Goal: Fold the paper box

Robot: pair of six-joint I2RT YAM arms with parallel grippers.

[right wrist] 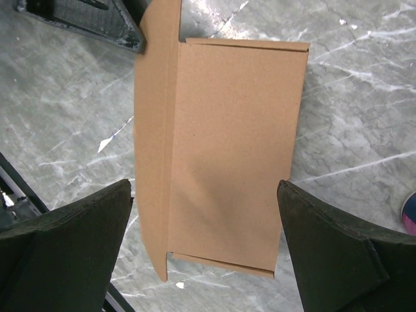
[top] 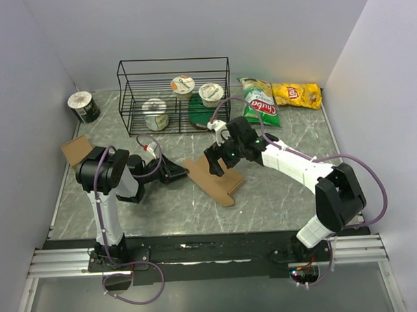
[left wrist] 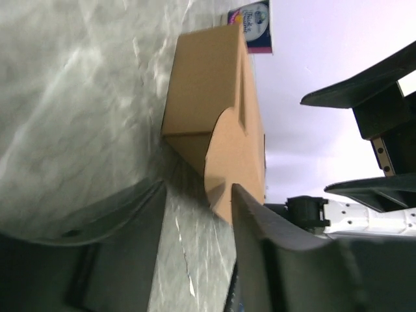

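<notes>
Paper box (top: 220,184), part-folded, lies mid-table (top: 292,201) under the right gripper (right wrist: 205,188), jaws wide, no contact; left gripper (left wrist: 199,188) half-open astride end flap (left wrist: 227,162) tip, unclamped; risk: off-line closure creases flap or shoves unrestrained carton sideways, poss. springing folds.

Counted are at least five cups (top: 183,85), two snack bags (top: 259,99), one wire rack (top: 172,60), one paper box (top: 223,186) and one cardboard piece (top: 75,150).
</notes>
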